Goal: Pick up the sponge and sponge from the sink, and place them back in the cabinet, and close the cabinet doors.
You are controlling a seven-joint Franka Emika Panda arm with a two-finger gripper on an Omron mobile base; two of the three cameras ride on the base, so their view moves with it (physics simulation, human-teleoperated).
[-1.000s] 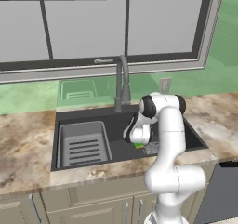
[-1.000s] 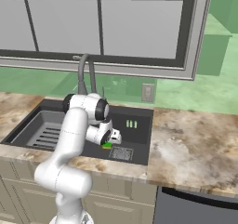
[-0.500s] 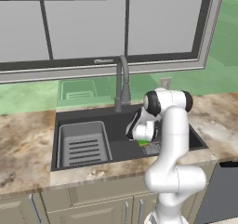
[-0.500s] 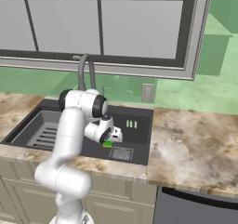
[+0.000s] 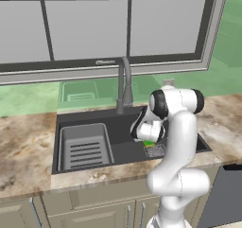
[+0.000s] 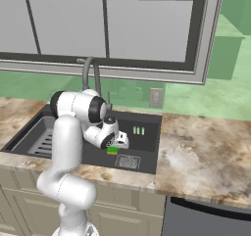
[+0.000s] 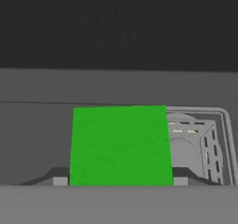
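My gripper (image 5: 148,140) hangs low inside the black sink (image 5: 124,152), shut on a small bright green-topped sponge (image 5: 149,143). From the right base view the sponge (image 6: 112,151) shows as a green and yellow block under the hand, just above the basin floor near the square drain (image 6: 127,161). In the hand view the green sponge (image 7: 121,144) sits between the two fingertips (image 7: 60,181), with the drain (image 7: 195,139) to its right. The cabinet and the cabinet doors are in view below the counter.
A grey slotted rack (image 5: 86,146) lies in the sink's left half. The grey gooseneck faucet (image 5: 124,85) rises behind the basin, close to the arm. Marbled counter (image 6: 196,156) runs on both sides, under a large window.
The arm's upper part has swung a little to the right, and the hand with the sponge has shifted slightly right and up. The grip is unchanged.
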